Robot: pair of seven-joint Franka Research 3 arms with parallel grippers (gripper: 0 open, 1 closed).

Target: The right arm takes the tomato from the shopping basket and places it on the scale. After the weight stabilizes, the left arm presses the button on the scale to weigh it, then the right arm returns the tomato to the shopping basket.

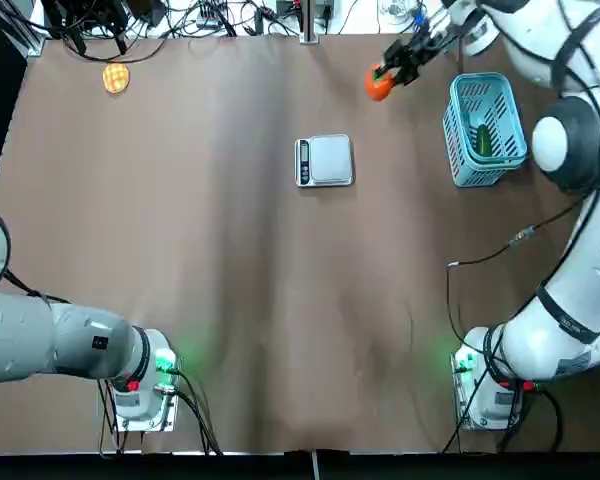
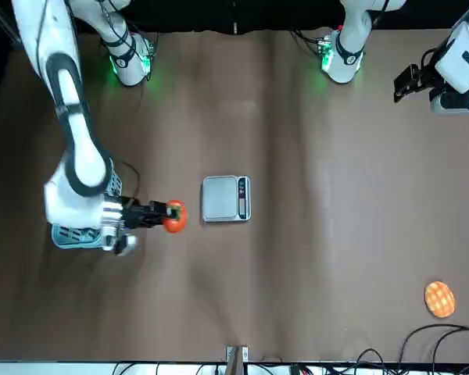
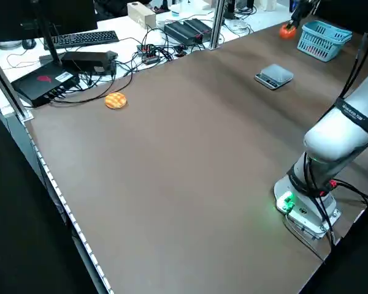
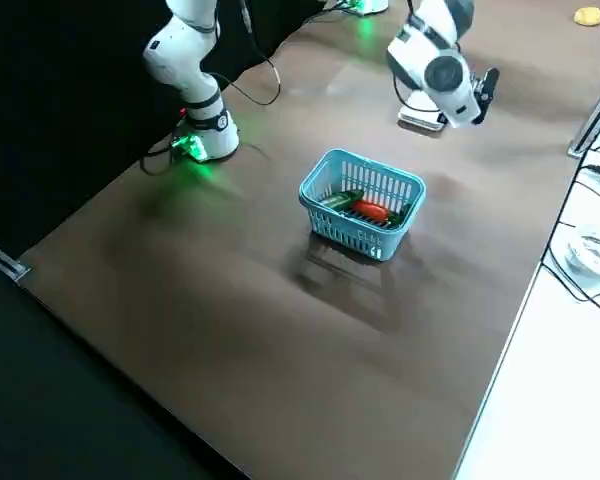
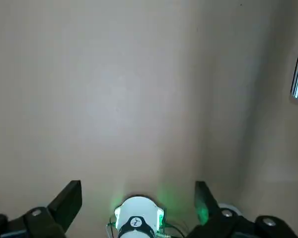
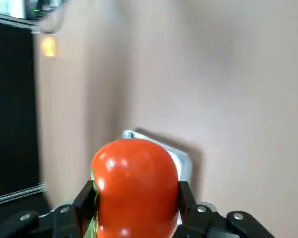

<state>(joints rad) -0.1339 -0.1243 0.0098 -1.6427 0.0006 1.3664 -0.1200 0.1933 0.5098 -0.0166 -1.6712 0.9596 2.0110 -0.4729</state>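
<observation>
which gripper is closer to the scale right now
Right. The right gripper, shut on the tomato, hangs between the shopping basket and the scale. The left gripper is open, far back by its base.

Brown table bears scale, shopping basket, perhaps a yellow-orange disc.
</observation>
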